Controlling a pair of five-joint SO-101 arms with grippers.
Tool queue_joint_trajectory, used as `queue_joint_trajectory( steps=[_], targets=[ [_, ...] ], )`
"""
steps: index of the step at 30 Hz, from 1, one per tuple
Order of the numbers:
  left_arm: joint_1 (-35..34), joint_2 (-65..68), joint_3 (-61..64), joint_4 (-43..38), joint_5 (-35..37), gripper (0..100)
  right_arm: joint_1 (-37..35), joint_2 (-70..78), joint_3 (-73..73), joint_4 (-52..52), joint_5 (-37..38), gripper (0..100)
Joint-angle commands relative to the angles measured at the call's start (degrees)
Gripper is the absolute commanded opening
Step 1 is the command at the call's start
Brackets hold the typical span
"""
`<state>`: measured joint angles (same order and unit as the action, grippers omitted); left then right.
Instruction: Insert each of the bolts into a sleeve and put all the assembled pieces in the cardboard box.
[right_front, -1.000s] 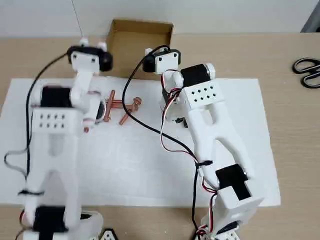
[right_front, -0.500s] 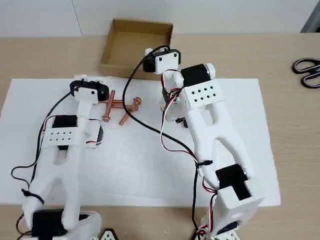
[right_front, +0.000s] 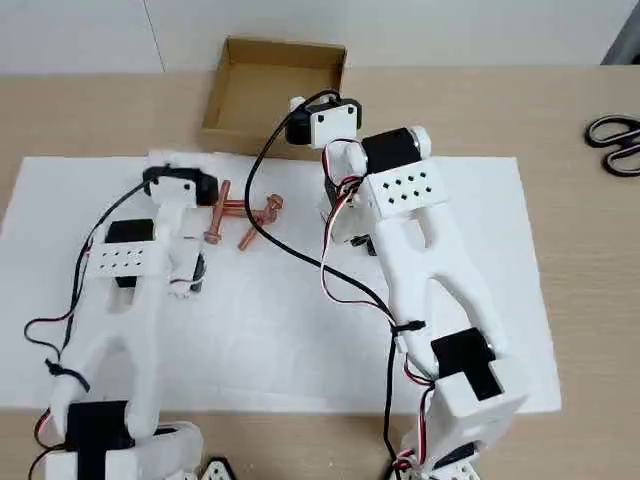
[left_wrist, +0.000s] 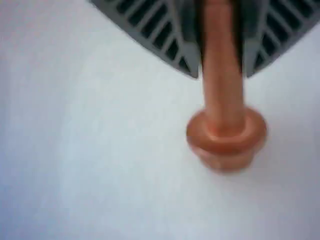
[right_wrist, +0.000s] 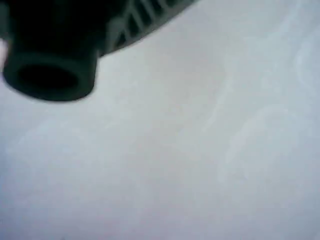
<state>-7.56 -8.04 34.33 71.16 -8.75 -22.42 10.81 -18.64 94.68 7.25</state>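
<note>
In the left wrist view my left gripper (left_wrist: 220, 67) is shut on a copper bolt (left_wrist: 223, 107), whose flanged head points down at the white sheet. From above, that gripper (right_front: 190, 268) sits tucked under the left arm, left of several loose copper bolts (right_front: 245, 213). My right gripper (right_wrist: 65, 30) is shut on a black sleeve (right_wrist: 49, 75) with its open bore showing, just over the sheet. In the high view the right gripper (right_front: 352, 238) is mostly hidden under its arm, right of the loose bolts. The cardboard box (right_front: 222, 95) stands beyond the sheet.
A white sheet (right_front: 280, 330) covers the middle of the wooden table. A black cable (right_front: 290, 245) runs across it between the arms. Scissors (right_front: 615, 140) lie at the far right edge.
The left arm has drawn back from near the box towards the front and come down over the sheet to a bolt that already stood there. The right arm has not moved.
</note>
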Motion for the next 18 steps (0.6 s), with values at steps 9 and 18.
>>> queue_joint_trajectory(
  steps=[9, 18],
  targets=[
    [0.26, -13.89, -0.84, 7.12, -3.96, 1, 0.48, -3.65, -2.46, 0.48, 0.09, 0.3],
    [0.26, -14.86, 0.48, 9.32, -7.12, 1, 0.22, -3.65, -2.46, 0.48, 0.09, 0.3]
  ],
)
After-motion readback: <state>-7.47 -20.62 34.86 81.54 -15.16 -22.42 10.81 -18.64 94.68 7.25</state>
